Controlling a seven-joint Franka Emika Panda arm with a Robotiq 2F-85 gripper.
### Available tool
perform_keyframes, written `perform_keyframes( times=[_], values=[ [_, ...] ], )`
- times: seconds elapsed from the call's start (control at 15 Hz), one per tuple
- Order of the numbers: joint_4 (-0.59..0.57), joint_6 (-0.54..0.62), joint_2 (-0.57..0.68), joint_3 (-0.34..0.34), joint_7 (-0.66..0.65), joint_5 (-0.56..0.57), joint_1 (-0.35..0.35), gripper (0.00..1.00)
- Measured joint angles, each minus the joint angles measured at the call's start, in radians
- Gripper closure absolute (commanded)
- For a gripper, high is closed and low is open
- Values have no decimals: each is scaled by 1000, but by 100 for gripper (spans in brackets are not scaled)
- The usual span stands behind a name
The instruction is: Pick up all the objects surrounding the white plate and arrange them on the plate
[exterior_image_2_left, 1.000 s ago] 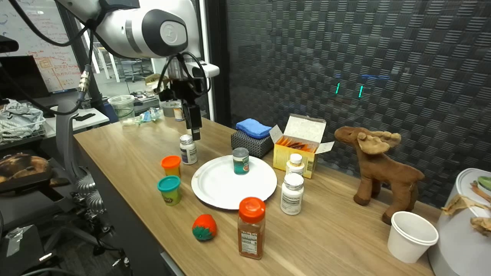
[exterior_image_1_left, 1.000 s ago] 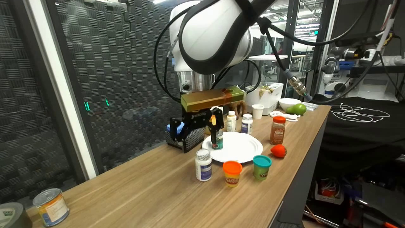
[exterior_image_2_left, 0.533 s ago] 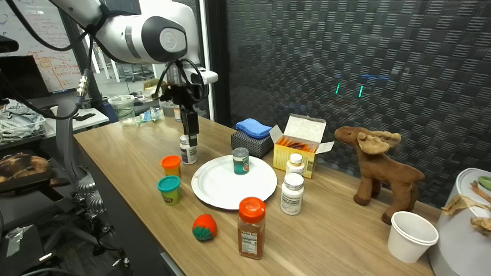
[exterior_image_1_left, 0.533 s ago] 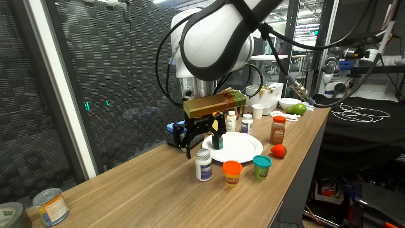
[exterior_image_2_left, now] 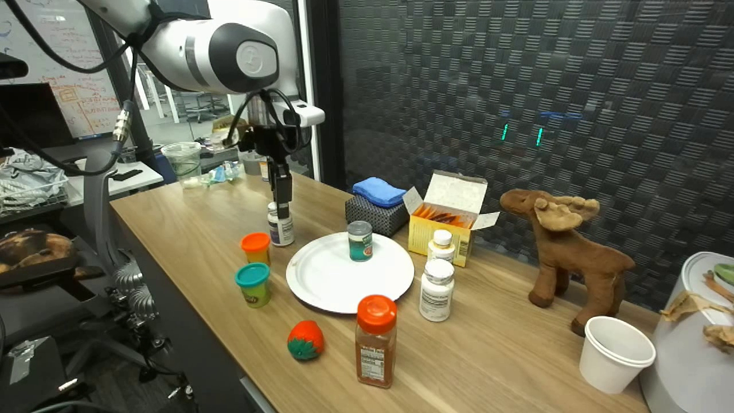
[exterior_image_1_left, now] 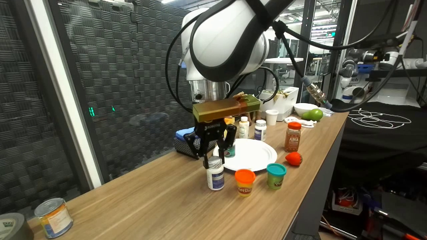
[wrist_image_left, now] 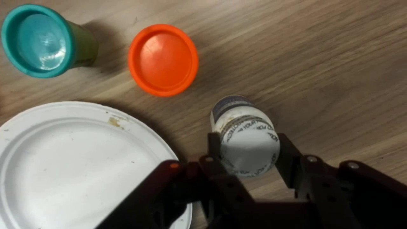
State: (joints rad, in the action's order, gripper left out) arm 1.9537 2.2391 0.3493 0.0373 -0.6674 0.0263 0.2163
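Observation:
My gripper is shut on the cap of a white pill bottle, one finger touching each side in the wrist view. The bottle stands upright on the table beside the white plate. On the plate is a small green can. Around it stand an orange-lidded tub, a teal-lidded tub, a red strawberry, a spice jar with a red lid and two more white bottles, a nearer bottle and a farther bottle.
Behind the plate are a dark box topped by a blue cloth and an open yellow box. A plush moose and paper cups stand farther along. A metal can sits near a tape roll.
The gripper has come down over the white bottle beside the plate, and its fingers have closed from wide apart onto the cap. The bottle has shifted very slightly.

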Motion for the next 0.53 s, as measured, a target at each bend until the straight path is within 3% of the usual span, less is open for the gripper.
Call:
perform_keyframes(
  times=[0.53],
  values=[
    [43, -16, -102, -19, -38, -13, -24, 80]
  ],
)
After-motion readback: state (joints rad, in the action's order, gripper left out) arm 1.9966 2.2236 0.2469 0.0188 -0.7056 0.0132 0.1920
